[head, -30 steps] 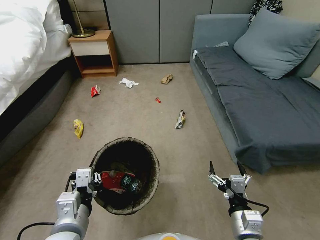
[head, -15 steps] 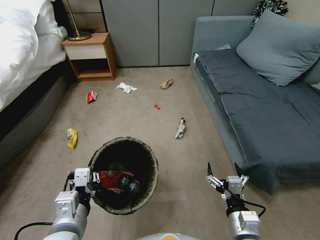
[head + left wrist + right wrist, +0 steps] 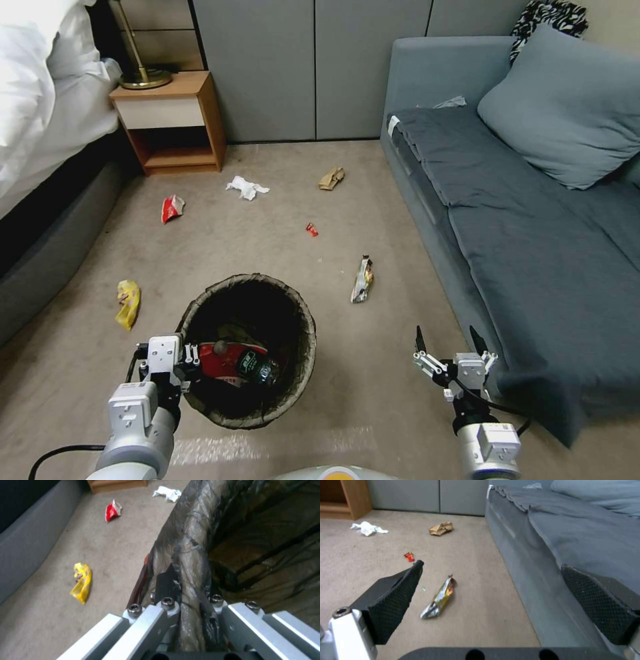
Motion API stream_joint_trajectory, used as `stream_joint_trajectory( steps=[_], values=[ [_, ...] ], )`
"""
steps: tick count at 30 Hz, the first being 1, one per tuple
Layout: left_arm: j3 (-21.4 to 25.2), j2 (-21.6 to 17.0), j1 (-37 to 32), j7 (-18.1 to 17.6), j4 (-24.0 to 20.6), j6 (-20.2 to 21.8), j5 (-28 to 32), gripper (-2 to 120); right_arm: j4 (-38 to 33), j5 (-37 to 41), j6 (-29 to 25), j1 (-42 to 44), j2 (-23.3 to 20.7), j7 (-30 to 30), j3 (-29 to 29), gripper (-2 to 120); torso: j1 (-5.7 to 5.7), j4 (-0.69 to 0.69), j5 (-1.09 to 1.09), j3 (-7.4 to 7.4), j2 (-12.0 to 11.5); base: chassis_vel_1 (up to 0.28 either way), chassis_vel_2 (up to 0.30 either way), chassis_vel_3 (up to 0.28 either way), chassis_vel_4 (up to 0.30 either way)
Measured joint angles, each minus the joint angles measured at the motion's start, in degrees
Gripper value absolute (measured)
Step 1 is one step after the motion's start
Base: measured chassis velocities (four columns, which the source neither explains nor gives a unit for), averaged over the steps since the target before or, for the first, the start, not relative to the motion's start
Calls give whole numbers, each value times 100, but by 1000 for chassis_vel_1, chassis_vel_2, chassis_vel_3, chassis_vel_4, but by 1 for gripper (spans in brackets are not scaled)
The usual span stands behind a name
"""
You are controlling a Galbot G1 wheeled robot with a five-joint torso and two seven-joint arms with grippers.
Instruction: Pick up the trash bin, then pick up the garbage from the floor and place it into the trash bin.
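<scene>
The trash bin (image 3: 301, 313), lined with a dark bag, hangs low in front of me, and my left gripper (image 3: 189, 363) is shut on its near-left rim (image 3: 195, 555). A red packet and a small bottle (image 3: 257, 365) lie inside it. Garbage is scattered on the carpet: a yellow wrapper (image 3: 127, 303), a red packet (image 3: 171, 208), a white tissue (image 3: 245, 187), brown paper (image 3: 331, 178), a tiny red scrap (image 3: 311, 229) and a silvery wrapper (image 3: 362, 280). My right gripper (image 3: 448, 339) is open and empty, with the silvery wrapper (image 3: 440, 598) on the floor ahead of it.
A grey sofa (image 3: 533, 220) runs along the right, its front edge close to my right arm. A bed (image 3: 40, 147) lines the left side. A wooden nightstand (image 3: 167, 120) with a lamp stands against the back wall beside grey cabinets.
The whole view has shifted: litter, sofa and nightstand sit lower and closer, so the camera has moved forward. Both arms and the bin keep their places relative to me.
</scene>
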State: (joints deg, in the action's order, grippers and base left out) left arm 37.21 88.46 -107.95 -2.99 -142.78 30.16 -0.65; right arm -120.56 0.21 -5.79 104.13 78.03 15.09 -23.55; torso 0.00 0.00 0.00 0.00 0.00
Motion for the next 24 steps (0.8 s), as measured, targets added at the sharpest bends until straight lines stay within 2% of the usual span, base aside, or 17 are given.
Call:
stream_joint_trajectory(
  steps=[24],
  values=[
    [51,11,-16,10,-34,35,-11,1,76,-6,-27,-23,9,0,11,100,0,1,-2,0,0,-184,185,186,-181]
  ],
)
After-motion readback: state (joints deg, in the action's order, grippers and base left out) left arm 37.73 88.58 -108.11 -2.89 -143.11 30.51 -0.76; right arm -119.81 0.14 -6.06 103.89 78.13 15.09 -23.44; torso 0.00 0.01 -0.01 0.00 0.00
